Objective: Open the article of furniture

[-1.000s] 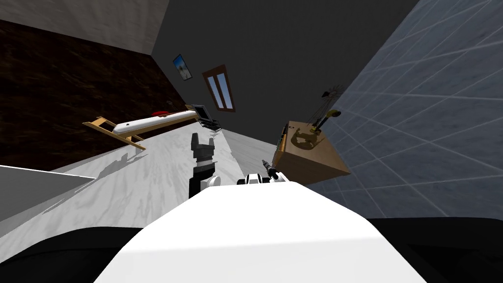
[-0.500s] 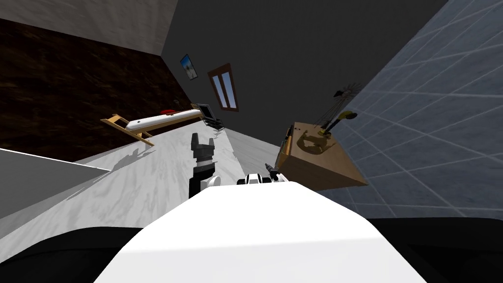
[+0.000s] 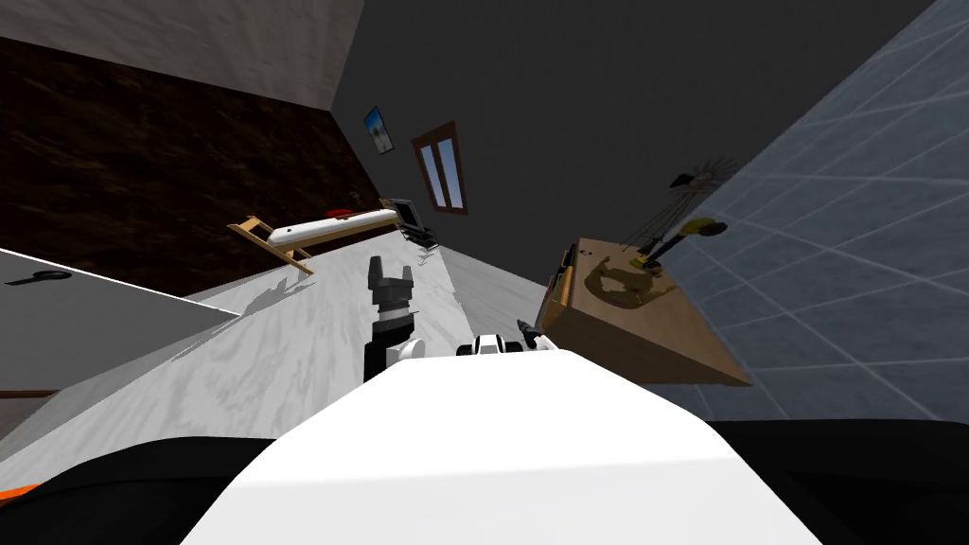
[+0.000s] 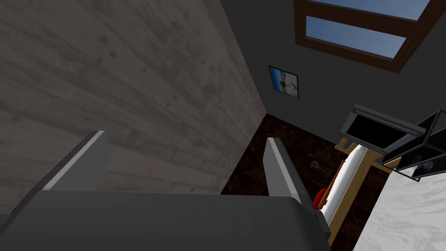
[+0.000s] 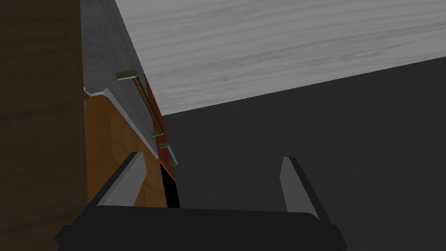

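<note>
The cabinet (image 3: 620,322) stands ahead on your right. Your right gripper (image 5: 212,157) points along its front edge, fingers apart and empty, short of the bar handle (image 5: 147,101), probably so you can line up on it before closing. Your left gripper (image 4: 185,136), also spread and empty, is raised clear, likely so it cannot get in the way.

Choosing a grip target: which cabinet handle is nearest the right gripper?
The long brown handle, near the right gripper; the short pale handle lies beyond it.
</note>
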Available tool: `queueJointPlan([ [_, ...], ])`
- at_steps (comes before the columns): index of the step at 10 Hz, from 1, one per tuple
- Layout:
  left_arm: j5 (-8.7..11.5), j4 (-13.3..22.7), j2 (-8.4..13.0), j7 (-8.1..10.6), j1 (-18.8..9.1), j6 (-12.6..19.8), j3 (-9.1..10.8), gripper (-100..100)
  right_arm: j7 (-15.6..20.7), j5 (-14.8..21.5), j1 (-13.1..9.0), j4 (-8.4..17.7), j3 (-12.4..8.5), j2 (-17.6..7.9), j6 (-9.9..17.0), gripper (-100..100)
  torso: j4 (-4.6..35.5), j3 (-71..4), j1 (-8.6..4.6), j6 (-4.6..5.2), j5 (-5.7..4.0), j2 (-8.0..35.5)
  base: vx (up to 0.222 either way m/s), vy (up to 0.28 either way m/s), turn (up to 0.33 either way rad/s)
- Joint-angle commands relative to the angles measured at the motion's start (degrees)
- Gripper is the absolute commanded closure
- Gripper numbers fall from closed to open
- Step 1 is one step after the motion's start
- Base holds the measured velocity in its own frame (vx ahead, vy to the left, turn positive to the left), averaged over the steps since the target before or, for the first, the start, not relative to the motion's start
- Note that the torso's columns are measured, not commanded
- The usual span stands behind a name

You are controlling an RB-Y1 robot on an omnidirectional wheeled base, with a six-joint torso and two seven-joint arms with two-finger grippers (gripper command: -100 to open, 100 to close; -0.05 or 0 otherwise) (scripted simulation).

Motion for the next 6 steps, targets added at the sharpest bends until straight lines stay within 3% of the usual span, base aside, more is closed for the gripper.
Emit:
queueJointPlan([
  [1,0.00,0.00,0.00,0.00,0.00,0.00,0.00,0,0.89,4.25,-0.31,2.65,-0.32,0.13,3.93,-100,0.00,0.03,-0.01,0.03,0.00,0.06,0.066,0.024,0.137],
  [6,0.00,0.00,0.00,0.00,0.00,0.00,0.00,0,2.17,8.97,-0.69,5.63,-0.62,-0.32,9.44,-100,0.03,0.06,0.00,0.00,0.00,0.11,0.052,0.015,0.098],
])
